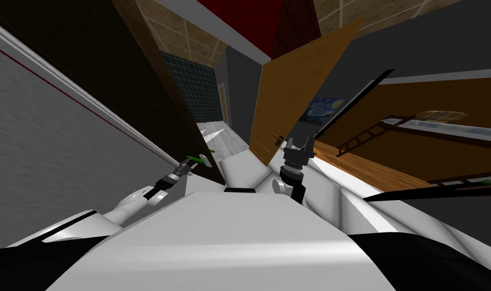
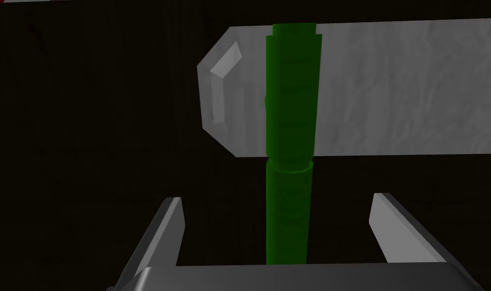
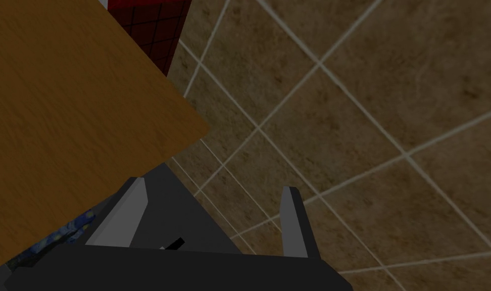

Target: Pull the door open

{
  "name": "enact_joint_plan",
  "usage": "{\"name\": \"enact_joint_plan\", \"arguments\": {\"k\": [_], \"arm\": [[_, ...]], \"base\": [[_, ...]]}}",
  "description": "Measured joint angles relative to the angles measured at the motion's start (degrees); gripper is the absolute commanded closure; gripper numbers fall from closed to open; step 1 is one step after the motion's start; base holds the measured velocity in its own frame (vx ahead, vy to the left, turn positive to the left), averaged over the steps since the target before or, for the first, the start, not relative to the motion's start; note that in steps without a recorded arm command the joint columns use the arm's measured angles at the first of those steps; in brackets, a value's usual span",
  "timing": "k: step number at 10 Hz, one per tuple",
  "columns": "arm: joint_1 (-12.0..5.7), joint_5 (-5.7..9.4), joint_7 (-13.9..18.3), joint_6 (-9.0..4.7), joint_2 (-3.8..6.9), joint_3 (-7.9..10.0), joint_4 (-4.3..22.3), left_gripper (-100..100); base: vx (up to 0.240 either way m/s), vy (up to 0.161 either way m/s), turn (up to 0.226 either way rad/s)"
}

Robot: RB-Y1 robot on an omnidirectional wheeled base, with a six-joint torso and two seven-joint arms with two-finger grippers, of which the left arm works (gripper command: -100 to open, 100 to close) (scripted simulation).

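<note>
Straddling the green handle (image 2: 288, 126) on the dark door (image 2: 88, 126), the left gripper (image 2: 277, 198) stood fingers apart; the right gripper (image 3: 214, 184), at three o'clock, likewise spread.

The door (image 1: 156, 101) is a very dark brown slab slanting from the frame's upper left down towards its centre. Near its lower edge, a ribbed green handle (image 2: 288, 126) crosses a light grey plate (image 2: 401, 86) mounted on it.
</note>
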Motion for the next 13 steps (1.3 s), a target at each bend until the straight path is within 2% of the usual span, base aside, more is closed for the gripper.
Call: {"name": "enact_joint_plan", "arguments": {"k": [1, 7, 8, 10, 13], "arm": [[-0.05, 0.01, 0.0, 0.20, -0.02, 0.04, -0.1, 100], [-0.03, 0.01, 0.0, 0.16, 0.08, 0.04, 0.1, 100], [0.52, 0.01, -0.1, -0.27, 0.52, -0.11, -0.4, 100], [0.09, -0.40, 0.1, -2.63, 0.47, -0.78, 1.3, 100], [1.95, -0.37, -0.5, -4.24, 1.43, -1.12, -0.9, 100]], "base": [[-0.010, -0.001, 0.019], [-0.016, 0.004, 0.003], [0.024, 0.003, 0.017], [0.021, 0.003, 0.006], [0.015, 0.009, 0.007]]}}
